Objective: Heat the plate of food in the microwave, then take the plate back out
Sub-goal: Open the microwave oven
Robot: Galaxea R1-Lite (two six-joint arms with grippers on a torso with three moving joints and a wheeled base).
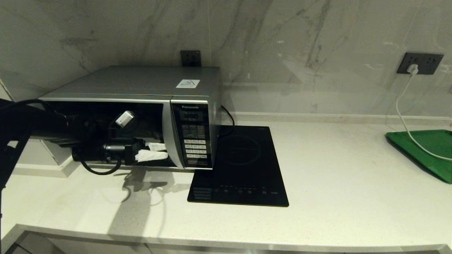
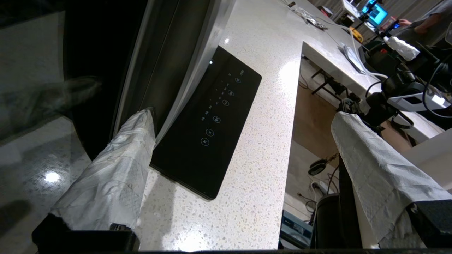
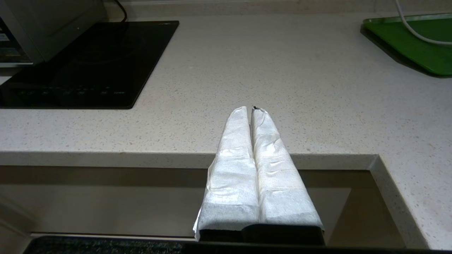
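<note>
Microwave (image 1: 148, 88): we see silver casing, dark glass door, keypad with small white buttons, white-and-blue sticker on top. Hob (image 1: 243, 165): glossy black, faint pale control marks along near edge. Counter (image 1: 335, 183): off-white with fine speckle. Wall (image 1: 282, 42): pale marble with grey veining. Tray (image 1: 429, 151), far right: bright green, white cable (image 1: 406, 116) across it. Sockets (image 1: 419, 63): dark grey. Left gripper (image 1: 153, 151) and right gripper (image 3: 252, 113): we note white wrapping on fingers, black bodies.
</note>
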